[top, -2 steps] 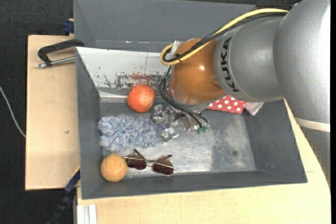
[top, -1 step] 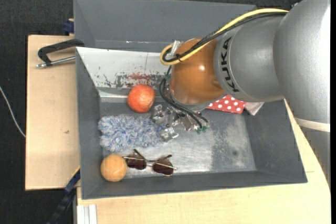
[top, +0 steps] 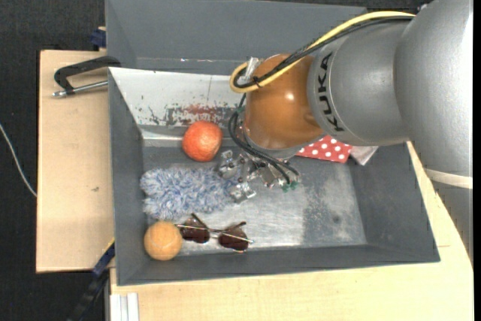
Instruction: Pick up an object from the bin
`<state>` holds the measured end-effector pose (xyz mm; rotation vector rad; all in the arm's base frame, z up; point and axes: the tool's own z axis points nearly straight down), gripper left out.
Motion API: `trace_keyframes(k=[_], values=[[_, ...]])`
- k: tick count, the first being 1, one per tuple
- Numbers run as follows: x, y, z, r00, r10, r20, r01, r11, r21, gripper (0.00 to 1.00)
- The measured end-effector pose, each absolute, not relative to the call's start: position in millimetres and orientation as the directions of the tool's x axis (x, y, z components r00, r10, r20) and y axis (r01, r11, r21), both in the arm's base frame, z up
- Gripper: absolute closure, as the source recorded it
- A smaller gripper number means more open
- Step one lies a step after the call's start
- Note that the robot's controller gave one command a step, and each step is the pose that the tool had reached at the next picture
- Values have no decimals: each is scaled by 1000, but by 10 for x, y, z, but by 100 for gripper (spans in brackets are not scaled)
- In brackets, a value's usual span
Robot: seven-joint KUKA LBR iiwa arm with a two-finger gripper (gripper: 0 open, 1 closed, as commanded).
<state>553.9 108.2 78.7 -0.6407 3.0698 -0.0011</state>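
1. A grey arm (top: 376, 79) with an orange wrist cover reaches from the right into a grey metal bin (top: 125, 184). Its metal jaws are low over the bin floor, near the middle.
2. It cannot be told whether the jaws are open or closed, or whether they grip anything.
3. A fluffy blue cloth (top: 183, 192) lies nearest them. Its right end is just beside the jaws, and its long axis runs left to right across the floor.
4. A reddish-orange ball (top: 201, 141) sits near the jaws, up and to their left, at the foot of the back wall.
5. Dark sunglasses (top: 216, 235) lie lengthwise along the front wall, beside a paler orange ball (top: 163, 240) in the front left corner.
6. A red cloth with white dots (top: 328, 149) lies partly hidden under the arm.
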Motion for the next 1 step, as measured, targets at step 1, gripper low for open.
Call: trace_keyframes(k=[1], values=[[5550,1093,1647,-917,-400,-3,-400,917,0,100]])
